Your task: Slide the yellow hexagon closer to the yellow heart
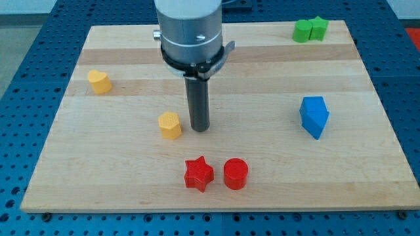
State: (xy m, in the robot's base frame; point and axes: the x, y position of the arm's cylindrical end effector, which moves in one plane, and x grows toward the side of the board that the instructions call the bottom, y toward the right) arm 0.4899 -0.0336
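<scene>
On the worktop (pixel 79 170), the yellow heart (pixel 99 81) sits far at the view's left, well apart from the yellow hexagon (pixel 170 125), which lies down and to the right of it. My tip (pixel 199 128) stands just right of the hexagon; there is no gripper, only a rod. Right of that lie a red star (pixel 198 174), a red cylinder (pixel 235 174), two blue blocks (pixel 314 116) and two green blocks (pixel 310 29).

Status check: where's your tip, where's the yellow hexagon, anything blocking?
My tip just right of yellow hexagon, small gap. Yellow heart up-left, far. Path between clear.
</scene>
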